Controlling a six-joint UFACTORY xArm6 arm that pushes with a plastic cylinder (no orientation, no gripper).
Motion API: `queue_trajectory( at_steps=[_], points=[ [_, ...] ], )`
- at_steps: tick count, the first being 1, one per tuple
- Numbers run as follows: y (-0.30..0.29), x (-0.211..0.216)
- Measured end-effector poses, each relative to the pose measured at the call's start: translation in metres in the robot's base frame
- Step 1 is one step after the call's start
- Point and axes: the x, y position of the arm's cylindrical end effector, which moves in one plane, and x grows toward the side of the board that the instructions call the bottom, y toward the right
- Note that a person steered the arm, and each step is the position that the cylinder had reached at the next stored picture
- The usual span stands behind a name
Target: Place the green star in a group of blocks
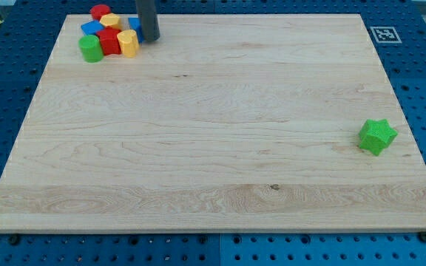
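Camera view: your green star [377, 137] sits alone near board's [213, 148] right edge, well apart from block cluster at top-left corner. My tip [149, 39], bare rod grasping nothing, just beside cluster's yellow block [128, 43], possibly touching blue block [134, 24].

Board [198, 148] open between green star [377, 137] and block cluster [109, 33]; my tip [149, 39] beside cluster.

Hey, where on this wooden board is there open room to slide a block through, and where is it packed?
Open: the whole wooden board between the green star block at the view's right and the block cluster at top left. Packed: that corner, where the green cylinder, red block, yellow block and blue block huddle, my tip just to their right.
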Motion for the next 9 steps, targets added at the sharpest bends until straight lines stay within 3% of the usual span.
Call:
queue_trajectory(
  at_steps=[1, 2, 3, 5, 6, 7, 9],
  points=[
    [0.007, 0.000],
    [0.091, 0.031],
    [0.191, 0.064],
    [0.427, 0.190],
    [0.473, 0.224],
    [0.469, 0.255],
    [0.452, 0.260]
  ],
)
